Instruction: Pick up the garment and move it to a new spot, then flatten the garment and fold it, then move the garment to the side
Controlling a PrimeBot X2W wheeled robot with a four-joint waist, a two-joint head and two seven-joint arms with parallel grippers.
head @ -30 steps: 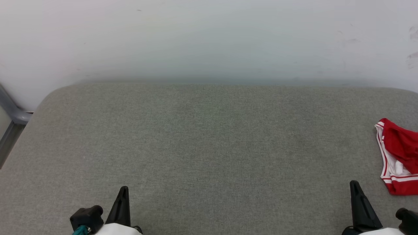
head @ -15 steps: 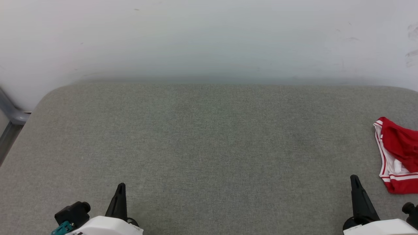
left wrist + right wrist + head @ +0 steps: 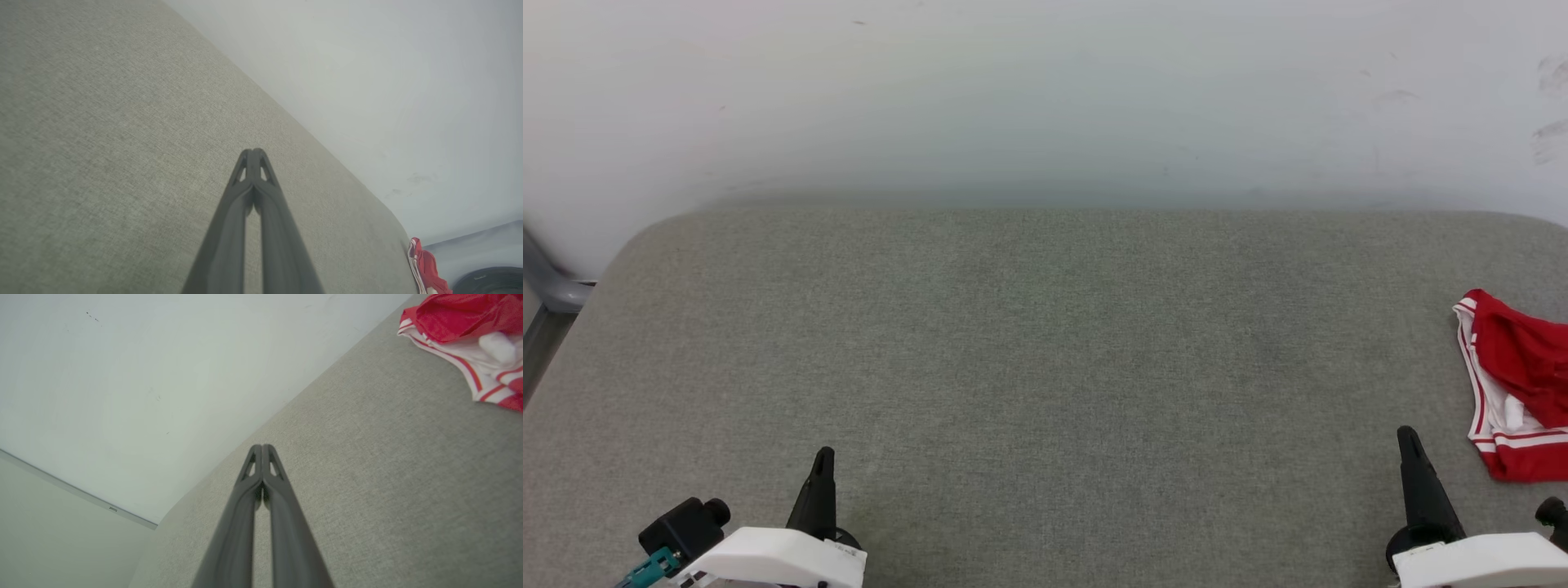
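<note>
The garment (image 3: 1515, 384) lies crumpled at the right edge of the grey padded surface (image 3: 1045, 343), red with white and red-striped trim, partly cut off by the frame. It also lies at the top right in the right wrist view (image 3: 470, 330) and small at the lower right in the left wrist view (image 3: 427, 271). My right gripper (image 3: 1406, 437) points up at the lower right, shut and empty, a short way left of and nearer than the garment. My left gripper (image 3: 823, 457) is at the lower left, shut and empty, far from it. Both pairs of fingertips (image 3: 253, 153) (image 3: 261, 448) touch.
A pale wall (image 3: 1045, 98) rises behind the padded surface. A grey metal frame (image 3: 547, 302) stands off its left edge. A dark round object (image 3: 490, 279) lies beyond the surface's far corner in the left wrist view.
Both grippers have come further up into the head view, showing more of their white wrists. The camera has shifted slightly. The garment lies as before.
</note>
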